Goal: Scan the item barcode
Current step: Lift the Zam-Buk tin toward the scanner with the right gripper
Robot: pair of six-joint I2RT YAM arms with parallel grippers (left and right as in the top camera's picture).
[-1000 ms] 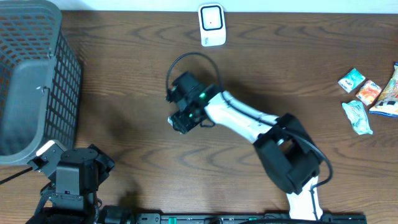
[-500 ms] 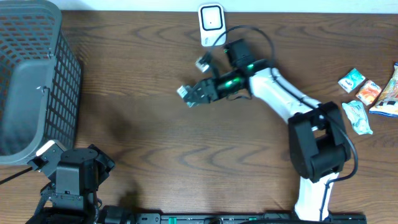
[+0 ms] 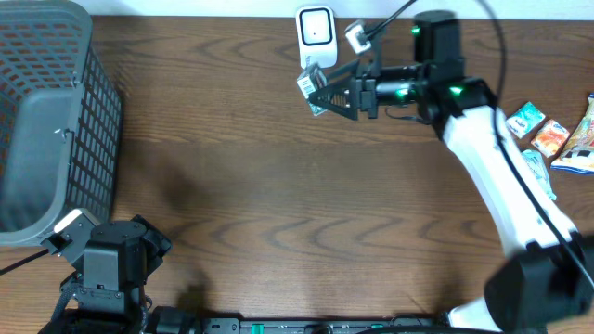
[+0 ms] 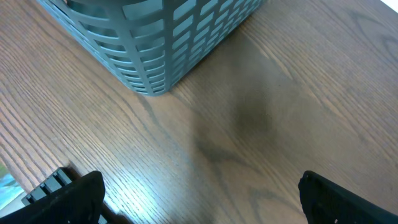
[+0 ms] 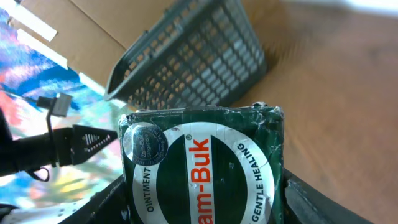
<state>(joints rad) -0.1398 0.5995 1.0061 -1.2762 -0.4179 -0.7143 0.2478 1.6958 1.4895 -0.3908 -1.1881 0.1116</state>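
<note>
I had the right jaws clenched on the dark green Zam-Buk ointment box (image 5: 205, 168), just beside the white scanner (image 3: 316, 37). The left jaws were released. Grey plastic mesh basket (image 3: 104, 102) showed only its floor and walls.

Table (image 3: 232, 186): dark wood grain, smooth, faint sheen. Basket (image 3: 56, 111) at 9 o'clock: grey plastic lattice, matt. Scanner (image 3: 316, 35) at 12 o'clock: white plastic, glossy. Green box (image 5: 205, 168): printed face, glossy, crinkled along its top edge. Packets (image 3: 548, 139) at 3 o'clock: shiny printed film. Right arm (image 3: 483, 158) shell: smooth white plastic.
</note>
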